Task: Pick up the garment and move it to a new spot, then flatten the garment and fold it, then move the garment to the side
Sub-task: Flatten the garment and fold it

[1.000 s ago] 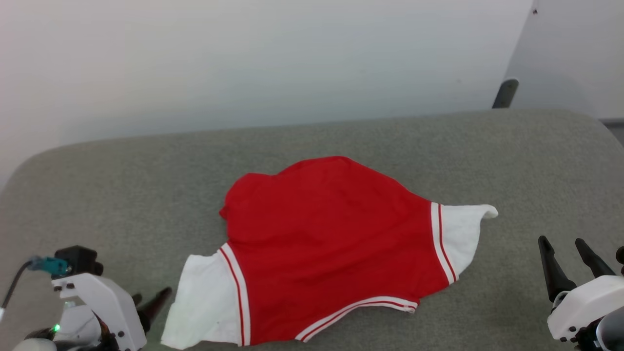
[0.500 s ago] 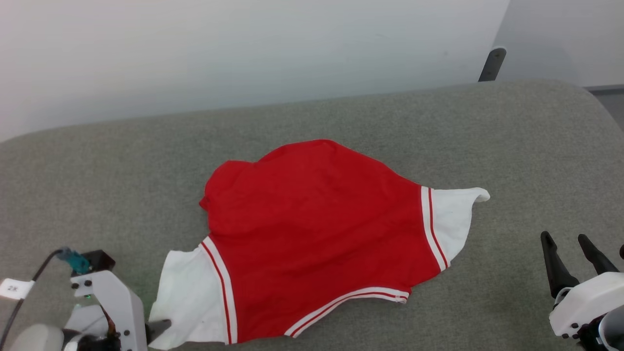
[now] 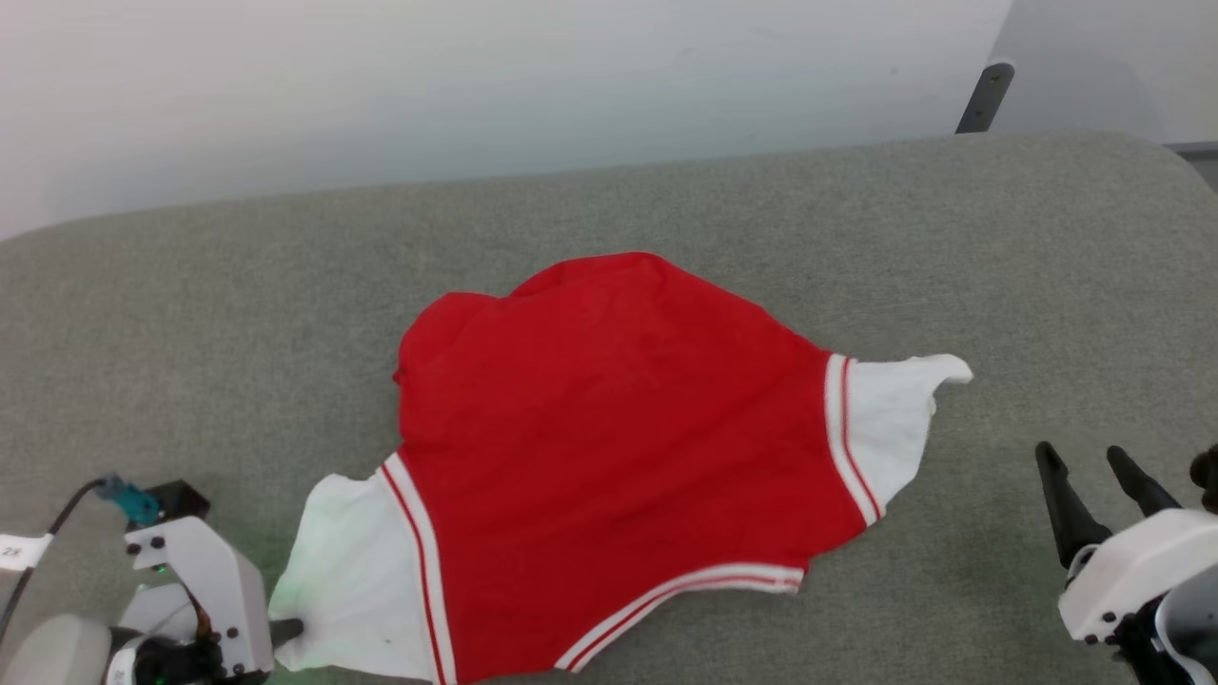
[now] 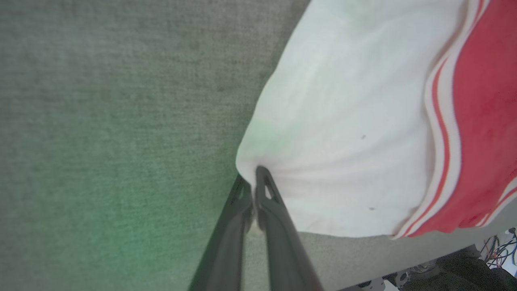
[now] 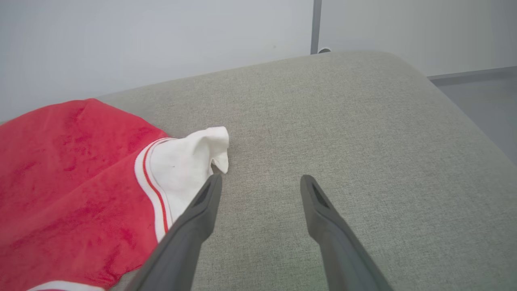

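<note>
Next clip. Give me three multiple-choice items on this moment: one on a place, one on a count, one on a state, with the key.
1. Where does the left gripper meet the garment?
A. edge of a white sleeve
B. red middle
C. striped hem

2. How many white sleeves show in the head view?
A. one
B. two
C. three

3. The right gripper is:
A. shut on the garment
B. open and empty
C. shut and empty

Key:
1 A: in the left wrist view the white fabric puckers where it is pinched.
2 B: one sleeve lies at each side of the red body.
3 B: its jaws stand apart, with bare grey cushion between them.
</note>
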You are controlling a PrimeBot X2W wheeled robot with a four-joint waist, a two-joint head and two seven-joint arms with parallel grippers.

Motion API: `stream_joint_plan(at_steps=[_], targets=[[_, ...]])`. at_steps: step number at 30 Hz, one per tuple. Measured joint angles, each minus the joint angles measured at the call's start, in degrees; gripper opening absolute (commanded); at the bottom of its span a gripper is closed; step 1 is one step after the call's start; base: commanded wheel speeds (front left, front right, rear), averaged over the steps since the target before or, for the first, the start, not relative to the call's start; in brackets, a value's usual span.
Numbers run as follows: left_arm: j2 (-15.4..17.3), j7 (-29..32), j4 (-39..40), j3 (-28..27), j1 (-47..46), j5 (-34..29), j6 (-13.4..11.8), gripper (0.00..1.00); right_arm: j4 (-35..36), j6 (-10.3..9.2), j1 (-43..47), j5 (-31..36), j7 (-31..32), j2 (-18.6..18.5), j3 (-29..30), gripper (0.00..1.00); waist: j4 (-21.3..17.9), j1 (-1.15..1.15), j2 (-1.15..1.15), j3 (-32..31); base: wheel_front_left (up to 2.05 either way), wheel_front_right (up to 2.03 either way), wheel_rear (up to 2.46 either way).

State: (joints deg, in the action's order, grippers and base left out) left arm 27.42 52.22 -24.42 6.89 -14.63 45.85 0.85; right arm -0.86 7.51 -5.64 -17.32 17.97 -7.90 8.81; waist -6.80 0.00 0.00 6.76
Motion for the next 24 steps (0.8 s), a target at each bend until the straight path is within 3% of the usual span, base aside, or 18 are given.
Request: stream_joint_plan(at_steps=[14, 24], targets=[[-1.0, -6.6, -3.5, 1.3, -4.7, -1.3, 3.5, 0.00, -5.9, 0.00, -9.0, -4.0, 13.8, -4.1, -5.1, 1.00, 2.5, 0.00, 0.00, 2.3, 0.00, 0.00, 0.00], [-2.6, -8.8, -3.5, 3.4, -9.4, -1.7, 4.9, 0.00, -16.0, -0.01, -17.5, -6.6, 20.9, -6.7, -8.4, 1.00, 5.5, 0.00, 0.00, 5.7, 0.00, 0.00, 0.00]])
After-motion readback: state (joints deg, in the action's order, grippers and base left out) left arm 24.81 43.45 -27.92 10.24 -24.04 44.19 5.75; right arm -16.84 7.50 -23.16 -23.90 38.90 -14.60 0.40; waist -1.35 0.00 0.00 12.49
